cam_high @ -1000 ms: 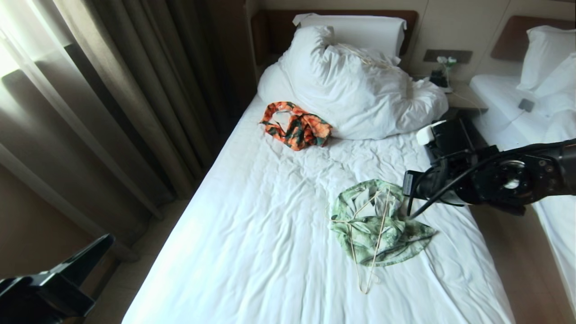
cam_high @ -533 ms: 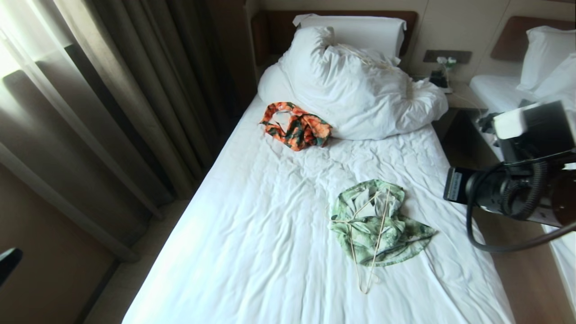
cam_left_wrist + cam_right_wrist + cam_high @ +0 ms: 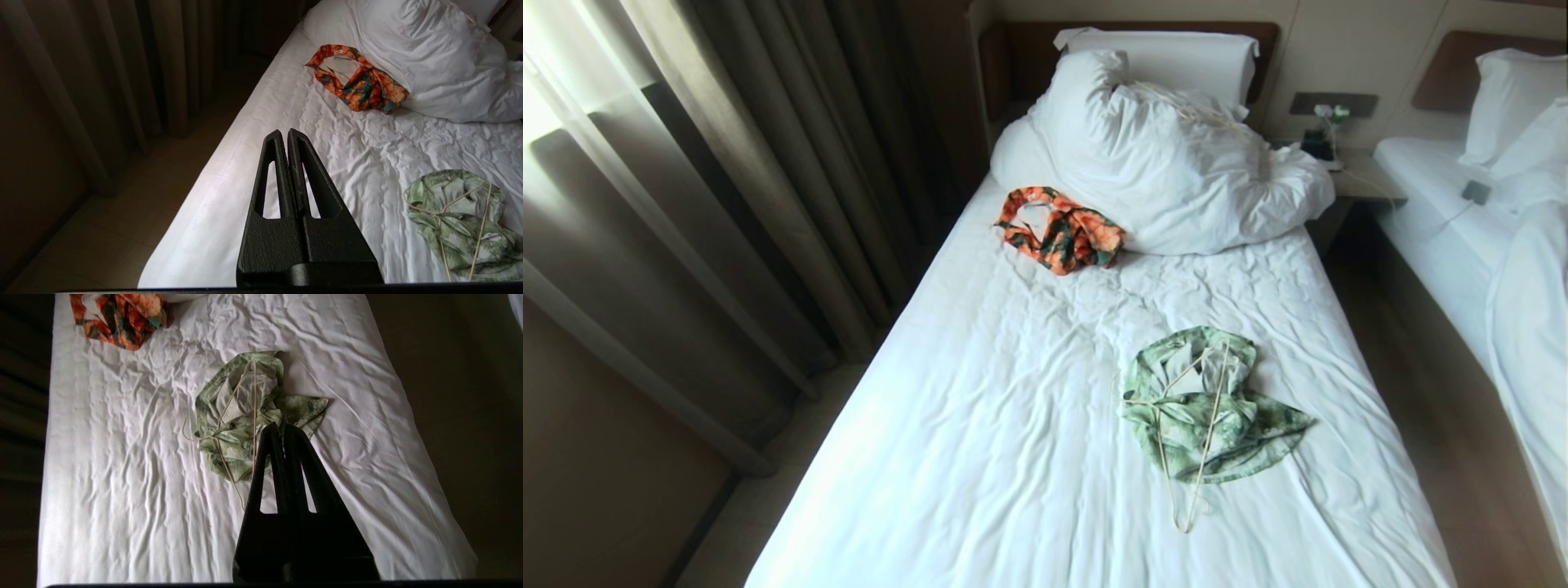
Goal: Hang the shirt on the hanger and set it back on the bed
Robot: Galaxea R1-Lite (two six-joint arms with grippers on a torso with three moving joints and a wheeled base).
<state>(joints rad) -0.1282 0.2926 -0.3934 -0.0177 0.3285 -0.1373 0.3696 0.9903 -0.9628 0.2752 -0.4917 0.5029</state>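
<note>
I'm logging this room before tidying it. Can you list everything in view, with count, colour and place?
shirt: one, light green floral, crumpled on the bed's right half.
hanger: one, cream-white wire, lying across the shirt.
patterned garment: one, orange and dark green, beside the duvet.
duvet: one, white, bunched near the headboard.
bed: one, white sheet, centre.
second bed: one, white, far right.
curtains: brown, left.
left hand: black, shut, empty, over the bed's curtain-side edge.
right hand: black, shut, empty, short of the shirt.

An orange patterned garment (image 3: 1062,229) lies crumpled against the bunched duvet (image 3: 1176,171).
</note>
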